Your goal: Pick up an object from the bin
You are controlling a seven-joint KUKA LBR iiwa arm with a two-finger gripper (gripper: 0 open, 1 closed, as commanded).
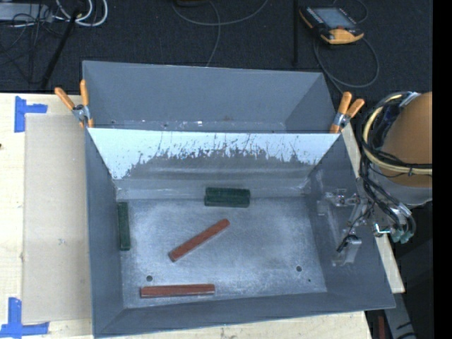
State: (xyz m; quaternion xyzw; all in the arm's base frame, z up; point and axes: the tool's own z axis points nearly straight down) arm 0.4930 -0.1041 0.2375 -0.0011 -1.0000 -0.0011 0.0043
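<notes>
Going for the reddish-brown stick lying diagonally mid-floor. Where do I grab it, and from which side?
Take the long, narrow reddish-brown stick at mid-length, coming straight down from above. Turn the tool so it closes across the narrow width, square to the diagonal. The stick lies flat with bare grey metal bin floor along both long sides, and it is clear of the dark green block behind it.

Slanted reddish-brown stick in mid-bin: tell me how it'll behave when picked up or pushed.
The reddish-brown stick looks straight and even, so probably stiff, not floppy. Long and thin, it would likely swivel if pushed near one end. It lies flat on the bin floor, so tipping seems unlikely.
</notes>
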